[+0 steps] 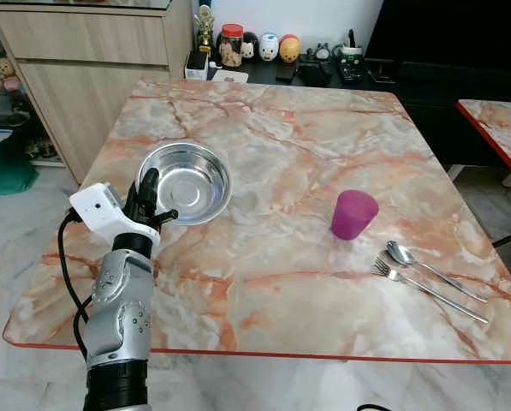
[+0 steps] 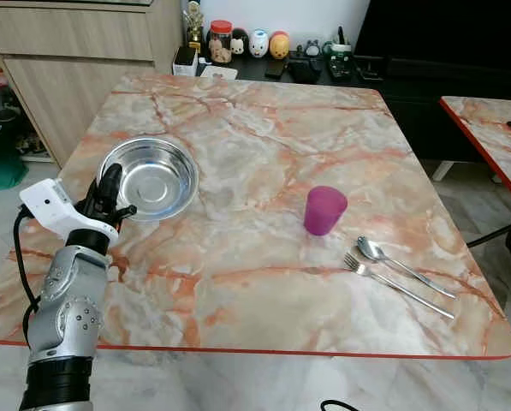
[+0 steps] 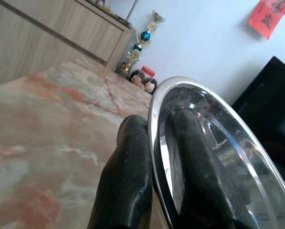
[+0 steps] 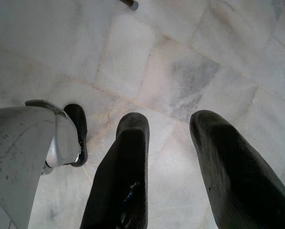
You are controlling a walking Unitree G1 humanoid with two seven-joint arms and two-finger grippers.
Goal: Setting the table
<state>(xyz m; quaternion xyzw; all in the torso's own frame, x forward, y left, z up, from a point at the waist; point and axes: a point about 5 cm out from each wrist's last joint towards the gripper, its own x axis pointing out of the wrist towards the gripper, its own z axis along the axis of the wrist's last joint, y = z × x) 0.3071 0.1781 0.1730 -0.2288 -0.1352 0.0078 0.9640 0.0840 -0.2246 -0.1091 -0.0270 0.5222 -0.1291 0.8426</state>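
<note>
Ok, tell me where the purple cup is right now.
In the left eye view the purple cup stands upright on the marble table, right of centre, just up-left of the spoon and fork.

Hidden, cropped and unreadable parts

In the left wrist view the steel bowl [image 3: 218,143] runs off the lower right of the frame, and the two black fingers [image 3: 128,181] gripping its rim are cut off at the bottom edge. In the left eye view the left arm [image 1: 118,325] leaves the frame at the lower left, and a second counter [image 1: 503,128] is cropped at the right edge. The small figurines [image 1: 268,45] along the top edge are too small to make out. The red hanging [image 3: 271,16] in the upper right of the left wrist view is cut off, its characters unreadable.
</note>
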